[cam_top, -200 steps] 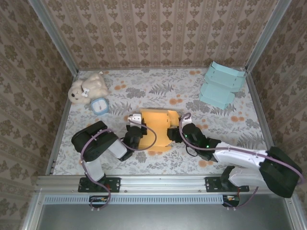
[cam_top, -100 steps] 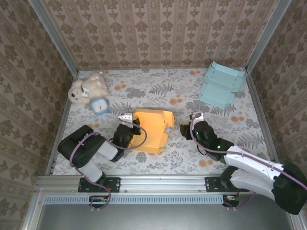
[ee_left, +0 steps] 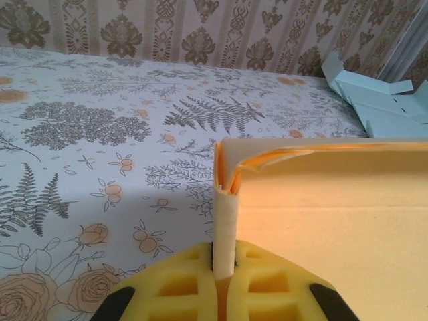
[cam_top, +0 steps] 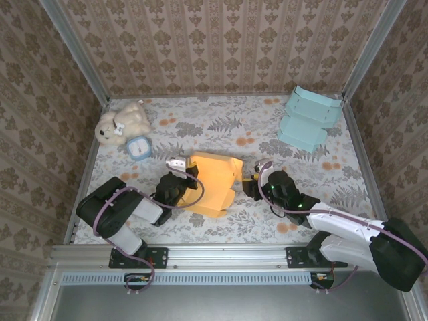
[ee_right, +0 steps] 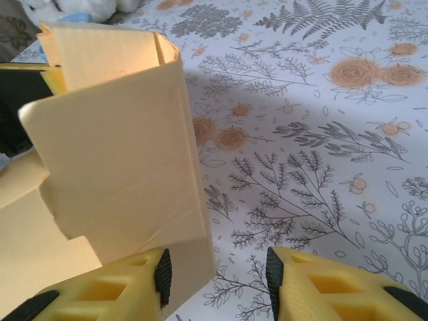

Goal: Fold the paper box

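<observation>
Yellow-orange paper box (cam_top: 211,182) half folded, side flaps standing, corner edge crumpled

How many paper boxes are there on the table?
2. The orange box lies in the middle, half folded; the light blue box lies at the far right corner.

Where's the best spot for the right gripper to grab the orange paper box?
Probably the standing flap at the paper box's right end, coming in from the right side. It is thin and upright, and its free edge lines up between the open right gripper's fingers. The left gripper pinches the opposite wall, which should steady it.
</observation>
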Tool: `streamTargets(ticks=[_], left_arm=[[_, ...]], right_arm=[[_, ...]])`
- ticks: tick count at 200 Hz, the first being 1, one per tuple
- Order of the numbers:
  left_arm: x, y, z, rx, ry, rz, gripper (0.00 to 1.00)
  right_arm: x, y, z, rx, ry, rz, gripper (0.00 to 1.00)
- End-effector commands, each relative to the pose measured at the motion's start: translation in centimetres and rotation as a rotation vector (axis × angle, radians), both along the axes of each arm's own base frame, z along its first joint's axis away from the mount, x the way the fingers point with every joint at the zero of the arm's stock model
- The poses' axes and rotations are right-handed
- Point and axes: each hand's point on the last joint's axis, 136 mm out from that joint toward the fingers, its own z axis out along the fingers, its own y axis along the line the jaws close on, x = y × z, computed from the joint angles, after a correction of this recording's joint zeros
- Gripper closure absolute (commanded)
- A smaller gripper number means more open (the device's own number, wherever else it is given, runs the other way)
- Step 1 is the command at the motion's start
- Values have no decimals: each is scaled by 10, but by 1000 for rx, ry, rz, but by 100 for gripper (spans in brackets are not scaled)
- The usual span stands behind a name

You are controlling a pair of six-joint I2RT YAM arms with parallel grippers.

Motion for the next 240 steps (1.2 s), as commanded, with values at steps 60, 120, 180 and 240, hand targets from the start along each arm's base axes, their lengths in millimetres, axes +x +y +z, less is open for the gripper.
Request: streamTargets(ticks=[60, 120, 180, 240], left_arm=[[-2, -13, 10, -59, -7, -67, 100], [0, -18, 9, -68, 4, -81, 100], [1, -16, 7, -67, 7, -30, 100], [-7, -30, 4, -2, -27, -3, 100]], right_arm=[[4, 16, 6, 29, -15, 49, 55], [7, 28, 2, 24, -8, 69, 57], [12, 52, 0, 31, -4, 108, 59], [32, 58, 1, -4, -30, 29, 62]])
